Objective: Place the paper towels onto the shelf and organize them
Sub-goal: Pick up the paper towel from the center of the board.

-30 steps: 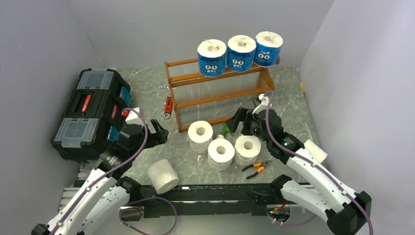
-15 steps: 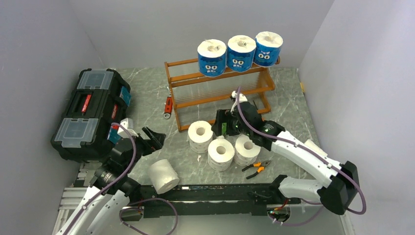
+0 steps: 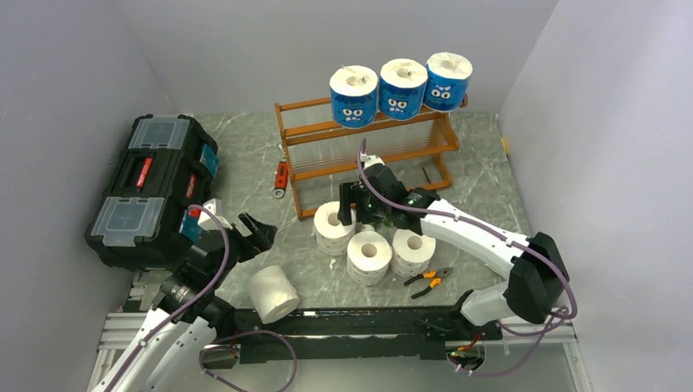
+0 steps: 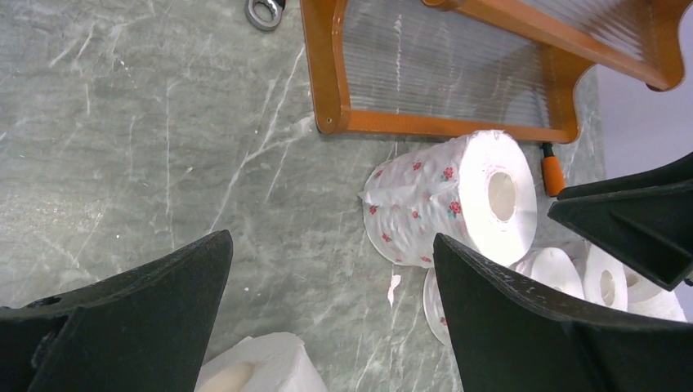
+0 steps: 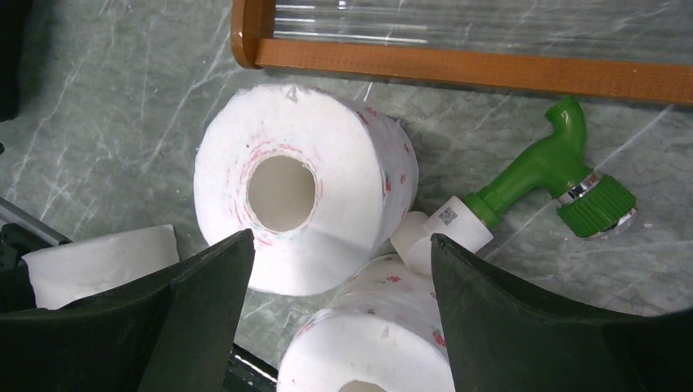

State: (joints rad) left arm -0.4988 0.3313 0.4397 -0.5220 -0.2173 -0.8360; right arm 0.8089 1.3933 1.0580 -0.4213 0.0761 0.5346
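Three blue-wrapped paper towels [image 3: 403, 88] stand on the top tier of the orange-brown shelf [image 3: 368, 155]. Three white rolls [image 3: 368, 256] stand on end on the table in front of it. A fourth [image 3: 272, 293] lies on its side near the front edge. My right gripper [image 3: 359, 204] hovers over the rear-left white roll [image 5: 302, 196]. Its jaws [image 5: 339, 245] are open, one on each side of that roll's near edge, with a second roll [image 5: 384, 343] below. My left gripper [image 4: 331, 245] is open over bare table, between the lying roll [image 4: 261, 367] and the flowered roll [image 4: 449, 200].
A black toolbox [image 3: 151, 188] sits at the left. A red wrench [image 3: 280, 175] lies by the shelf's left end. Orange-handled pliers [image 3: 427, 280] lie right of the rolls. A green-and-white tool [image 5: 539, 175] lies between the rolls and the shelf's bottom rail [image 5: 458, 69].
My right arm swung left from beside the right-hand roll to over the rear-left roll, and its jaws narrowed. The left gripper drew back slightly and stayed open.
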